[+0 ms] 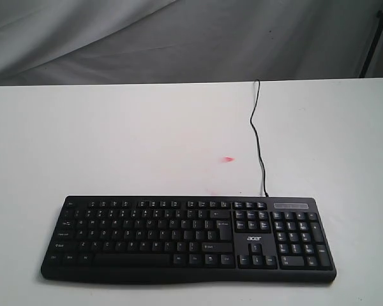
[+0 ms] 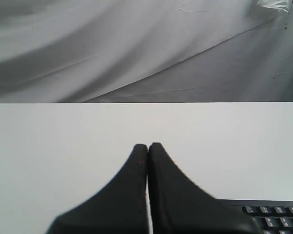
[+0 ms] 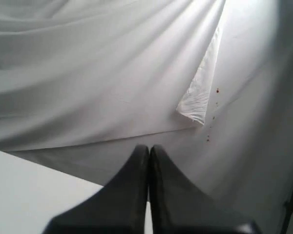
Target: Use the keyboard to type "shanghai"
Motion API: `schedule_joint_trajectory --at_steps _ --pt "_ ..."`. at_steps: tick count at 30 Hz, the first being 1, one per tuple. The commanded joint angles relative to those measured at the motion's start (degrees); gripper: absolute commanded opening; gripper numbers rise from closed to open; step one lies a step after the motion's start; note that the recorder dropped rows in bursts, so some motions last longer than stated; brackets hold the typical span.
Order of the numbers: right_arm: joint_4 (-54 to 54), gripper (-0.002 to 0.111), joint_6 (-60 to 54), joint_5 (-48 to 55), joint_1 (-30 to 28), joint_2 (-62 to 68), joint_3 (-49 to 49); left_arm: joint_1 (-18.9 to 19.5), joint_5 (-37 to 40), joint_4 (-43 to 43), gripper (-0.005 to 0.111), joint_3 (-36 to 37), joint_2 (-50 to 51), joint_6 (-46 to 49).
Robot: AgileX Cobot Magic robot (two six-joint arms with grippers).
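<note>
The wide black plastic keyboard [image 1: 188, 239] with white legends is lying flat at the near edge of the white table [image 1: 115, 140], its thin black cable [image 1: 258, 140] trailing back. The left gripper [image 2: 147, 146], apparently hovering beside a keyboard corner, and the right gripper [image 3: 149, 147], facing pale cloth [image 3: 88, 73], are both pressing their jaws together, empty.

Item 1, left gripper [image 2: 147, 146]: I read two matte black fingers [image 2: 129, 190], smooth-surfaced, each broad at the base and curving inward to a narrow, rounded tip. A thin pale seam runs between their flat inner faces.

Item 2, right gripper [image 3: 149, 147]: I read a matching pair of fingers [image 3: 173, 195], matte black, with the same flared-to-tapered profile, rounded tips and a hairline seam between them.

The bases blur in both wrist views, so I log no finer detail.
</note>
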Motion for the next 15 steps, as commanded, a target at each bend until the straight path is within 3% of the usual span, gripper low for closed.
schedule_joint_trajectory --at_steps 1,10,15 --pt "-0.4 0.000 -0.2 -1.9 0.3 0.2 -0.1 -0.2 0.0 -0.2 0.001 0.0 0.2 -0.1" --pt "-0.3 0.000 -0.1 -3.8 0.3 0.2 -0.1 -0.2 0.0 -0.2 0.001 0.0 0.2 -0.1" --pt "1.7 0.000 18.4 -9.8 0.3 0.2 -0.1 -0.2 0.0 -0.2 0.001 0.0 0.2 -0.1"
